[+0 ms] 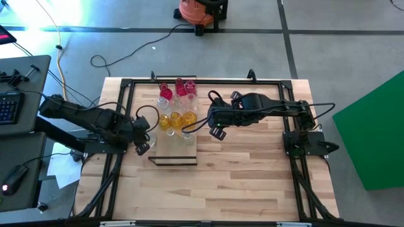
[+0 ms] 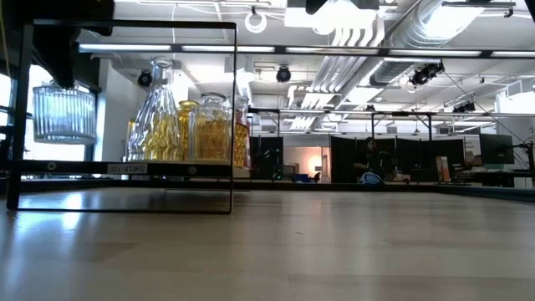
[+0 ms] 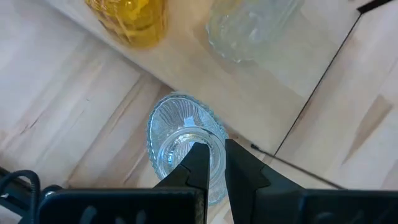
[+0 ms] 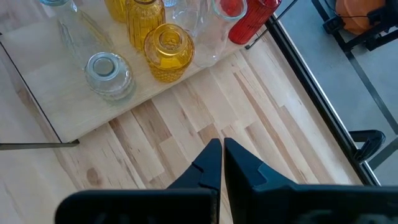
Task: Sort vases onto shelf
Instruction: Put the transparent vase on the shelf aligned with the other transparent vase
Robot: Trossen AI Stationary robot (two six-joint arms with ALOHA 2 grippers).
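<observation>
Right now my left tool (image 1: pixel 142 144) sits just off the shelf's (image 1: pixel 177 151) 9 o'clock edge, its fingers (image 3: pixel 198 163) clamped on the rim of a clear ribbed vase (image 3: pixel 180 140). In the left wrist view that vase hangs over the bare worktop (image 1: pixel 252 183), right beside the shelf's edge. From the low camera I see the same ribbed vase lifted off the surface, hanging at about shelf height at the 9 o'clock side of the black wire frame (image 2: pixel 232 117).

My right tool (image 1: pixel 216 133) waits at the shelf's 3 o'clock side with its fingers pressed together and nothing between them, over bare wood just beside the board.

On the shelf itself, the red vases (image 1: pixel 166 92) cluster toward 12 o'clock, the amber-yellow vases (image 1: pixel 176 119) stand around the middle, and a clear vase (image 4: pixel 109 74) stands beside them. The 6 o'clock edge of the board carries nothing.
</observation>
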